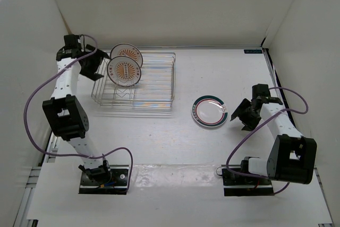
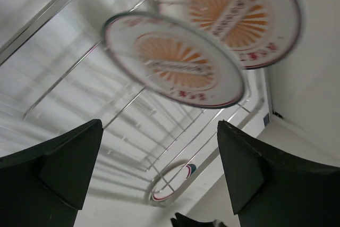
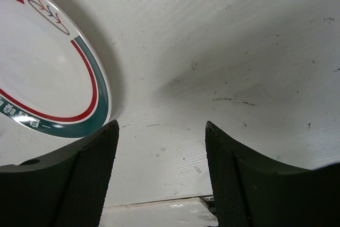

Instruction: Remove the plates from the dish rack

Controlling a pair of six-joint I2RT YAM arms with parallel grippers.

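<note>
**Left gripper (image 1: 95, 67) wide open and right gripper (image 1: 241, 115) part open, both empty**

The left arm stretches up the left side, its wrist bent toward the dish rack (image 1: 154, 86). The gripper hangs just beside the rack's left end. There the nearer orange plate (image 1: 124, 71) and the farther orange plate (image 1: 126, 54) stand upright in the rack. The green-rimmed plate (image 1: 209, 111) lies flat on the surface (image 1: 212, 73), right of the rack. The right arm folds at the elbow, its gripper low beside that plate.
</note>
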